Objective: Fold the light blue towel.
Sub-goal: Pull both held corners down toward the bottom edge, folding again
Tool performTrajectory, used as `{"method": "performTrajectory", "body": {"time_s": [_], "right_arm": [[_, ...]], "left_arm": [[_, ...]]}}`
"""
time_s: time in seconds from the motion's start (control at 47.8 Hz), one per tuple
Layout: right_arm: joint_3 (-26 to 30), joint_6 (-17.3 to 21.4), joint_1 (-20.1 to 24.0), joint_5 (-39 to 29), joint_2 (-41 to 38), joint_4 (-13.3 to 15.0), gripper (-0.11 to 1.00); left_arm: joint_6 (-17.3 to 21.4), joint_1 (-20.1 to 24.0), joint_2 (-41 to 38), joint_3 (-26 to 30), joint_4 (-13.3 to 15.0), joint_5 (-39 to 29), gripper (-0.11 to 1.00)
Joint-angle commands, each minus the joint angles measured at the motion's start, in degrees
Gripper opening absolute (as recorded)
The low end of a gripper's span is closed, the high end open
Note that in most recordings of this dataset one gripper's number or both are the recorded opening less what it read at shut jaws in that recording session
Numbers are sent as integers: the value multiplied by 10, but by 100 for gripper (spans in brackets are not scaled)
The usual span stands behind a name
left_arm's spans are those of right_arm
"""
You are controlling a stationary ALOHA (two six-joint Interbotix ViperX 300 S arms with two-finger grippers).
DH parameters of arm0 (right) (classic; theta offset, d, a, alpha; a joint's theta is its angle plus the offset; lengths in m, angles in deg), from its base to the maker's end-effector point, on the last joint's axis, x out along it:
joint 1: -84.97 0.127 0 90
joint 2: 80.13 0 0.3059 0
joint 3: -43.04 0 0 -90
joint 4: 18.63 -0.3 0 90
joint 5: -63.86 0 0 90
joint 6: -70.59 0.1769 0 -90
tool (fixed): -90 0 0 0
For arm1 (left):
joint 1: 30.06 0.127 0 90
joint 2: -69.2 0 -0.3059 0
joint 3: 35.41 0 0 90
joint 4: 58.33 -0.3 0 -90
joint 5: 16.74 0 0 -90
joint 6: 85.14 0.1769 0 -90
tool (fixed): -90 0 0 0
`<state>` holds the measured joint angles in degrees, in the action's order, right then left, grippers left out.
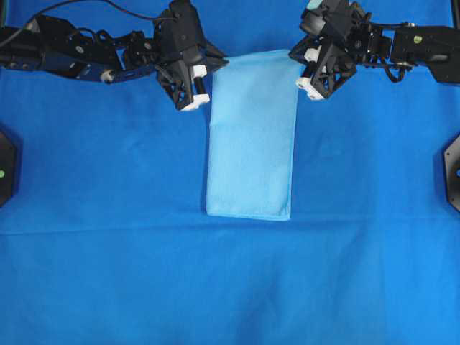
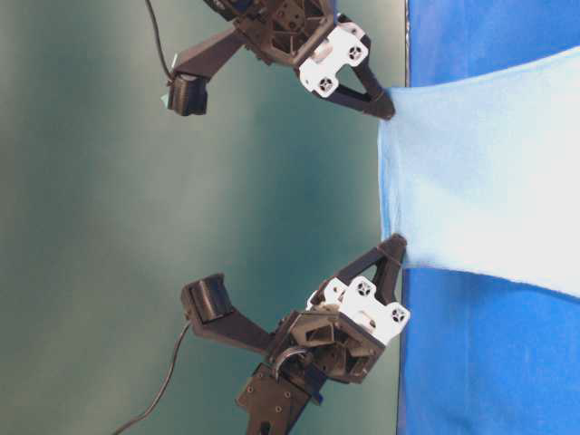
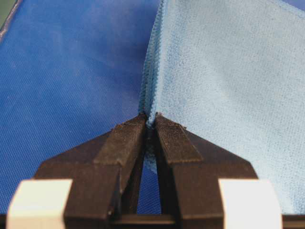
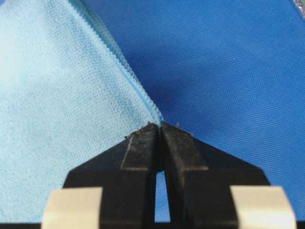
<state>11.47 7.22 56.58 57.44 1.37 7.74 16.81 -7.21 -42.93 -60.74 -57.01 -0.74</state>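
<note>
The light blue towel lies as a long narrow strip on the dark blue cloth, its near end flat. My left gripper is shut on the towel's far left corner. My right gripper is shut on the far right corner. In the left wrist view the hemmed corner of the towel is pinched between the left gripper's tips. The right wrist view shows the same pinch by the right gripper on the towel. In the table-level view the towel's held edge is raised off the table and stretched between both grippers.
The royal-blue cloth covers the whole table. Black fixtures sit at the left edge and the right edge. Both arms reach in from opposite sides, the left arm and the right arm.
</note>
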Motion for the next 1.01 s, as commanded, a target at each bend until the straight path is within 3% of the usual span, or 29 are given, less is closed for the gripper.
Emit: {"method": "performTrajectory", "body": {"time_s": [0.0,0.147,0.419,0.67,0.796,0.984], "right_arm": [[4,2,0,-3,12,1,3],[3,7,17,-8,20,1,3],[-3,23,98,-83,66,-18,3],[-4,79,198,-154,94,-27,3],[-5,106,229,-168,91,-26,3],[-10,130,270,-168,79,-26,3]], "left_arm": [[-1,4,19,-1,2,0,7],[1,-9,36,-9,2,-4,6],[2,-71,95,-33,2,-40,6],[-6,-150,125,-61,2,-40,6],[-34,-176,124,-65,2,-41,6],[-37,-225,114,-71,3,-40,6]]}}
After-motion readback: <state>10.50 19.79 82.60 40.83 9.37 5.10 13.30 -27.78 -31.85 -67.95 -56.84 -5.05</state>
